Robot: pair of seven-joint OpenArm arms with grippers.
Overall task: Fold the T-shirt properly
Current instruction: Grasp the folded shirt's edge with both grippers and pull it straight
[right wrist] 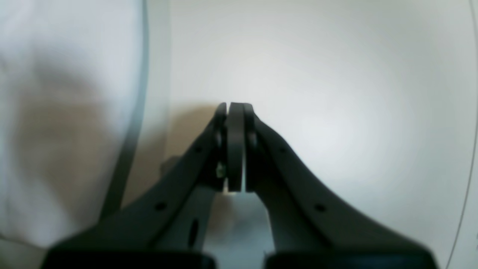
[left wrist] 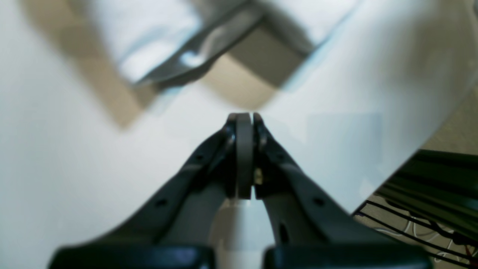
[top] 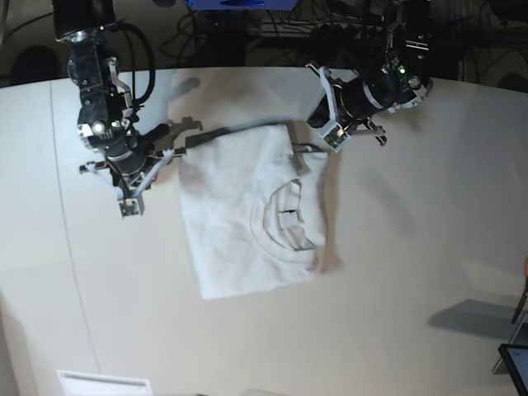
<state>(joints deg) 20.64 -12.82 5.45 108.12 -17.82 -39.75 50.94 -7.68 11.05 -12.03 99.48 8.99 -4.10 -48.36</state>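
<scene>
Base view, left to right: right gripper [top: 188, 132] pinched closed, empty, left of the T-shirt [top: 239, 223]. Shirt lies partly folded mid-table [top: 412, 272], collar visible. Left gripper [top: 318, 114] closed, empty, near far-right corner.

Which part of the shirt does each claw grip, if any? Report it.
Both claws are shut but grip no part of the T-shirt: the right claw is to its left, the left claw near its far right corner.
</scene>
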